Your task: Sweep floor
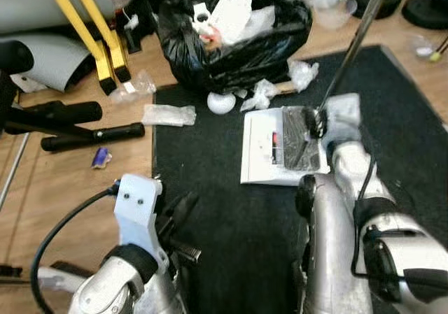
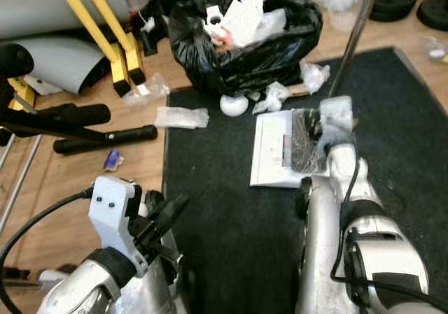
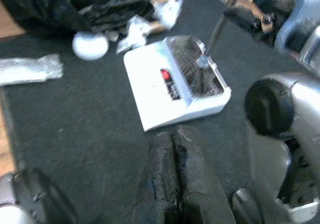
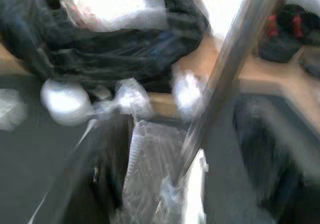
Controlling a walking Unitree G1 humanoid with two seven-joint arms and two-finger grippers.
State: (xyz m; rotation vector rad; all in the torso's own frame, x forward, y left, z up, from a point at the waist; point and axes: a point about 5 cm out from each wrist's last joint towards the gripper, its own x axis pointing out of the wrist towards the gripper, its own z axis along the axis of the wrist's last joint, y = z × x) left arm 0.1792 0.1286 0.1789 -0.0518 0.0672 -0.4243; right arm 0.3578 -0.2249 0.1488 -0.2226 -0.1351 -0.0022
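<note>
1. A dustpan point(image 1: 269, 150) lies on the mat point(image 1: 210, 209), ahead of the right arm.
2. A handle point(image 1: 357, 41) rises from the dustpan's right part, leaning away to the right.
3. A trash bag point(image 1: 234, 45) sits behind the dustpan, at the mat's far edge.
4. A ball point(image 1: 222, 103) and plastic scraps point(image 1: 260, 94) lie between bag and dustpan.
5. A plastic wrapper point(image 1: 168, 115) lies across the mat's left edge.
6. 2 dark bars point(image 1: 91, 136) lie on the floor point(image 1: 63, 188) left of the mat.
</note>
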